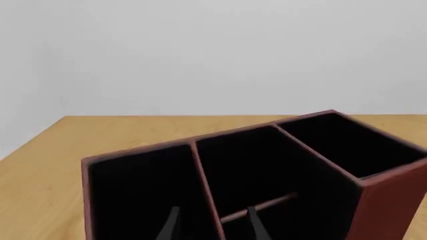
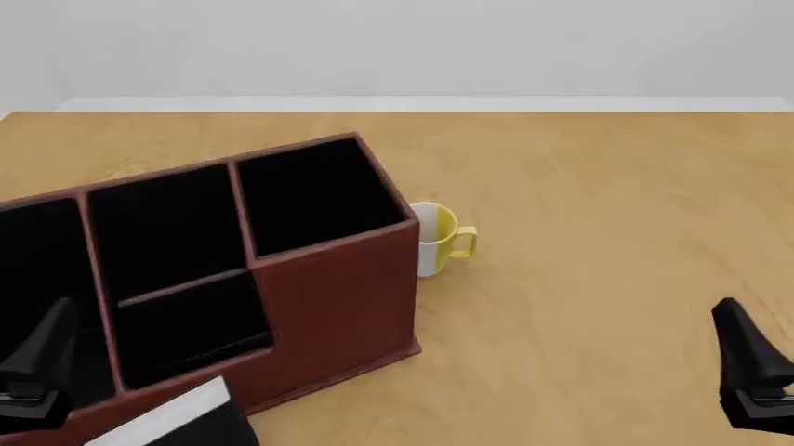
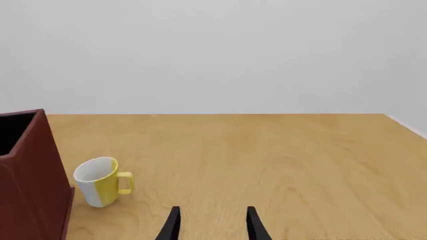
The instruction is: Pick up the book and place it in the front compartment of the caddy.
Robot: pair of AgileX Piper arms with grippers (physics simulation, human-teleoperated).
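- one caddy (image 2: 335,288), four cells in view, perhaps more past the frame edge
- one book (image 2: 174,420)
- one mug (image 2: 437,238)
- two grippers: left gripper (image 1: 212,226), right gripper (image 3: 211,225)
- one table (image 2: 596,232)

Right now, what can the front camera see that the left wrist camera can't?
Only the front view shows the book lying on the table by the caddy's near wall, the yellow-and-white mug beside the caddy, and the right gripper over bare wood. Only the left wrist view shows the left gripper from close behind, its fingers apart above the black cells. Both show the caddy with its dividers and the wooden table.
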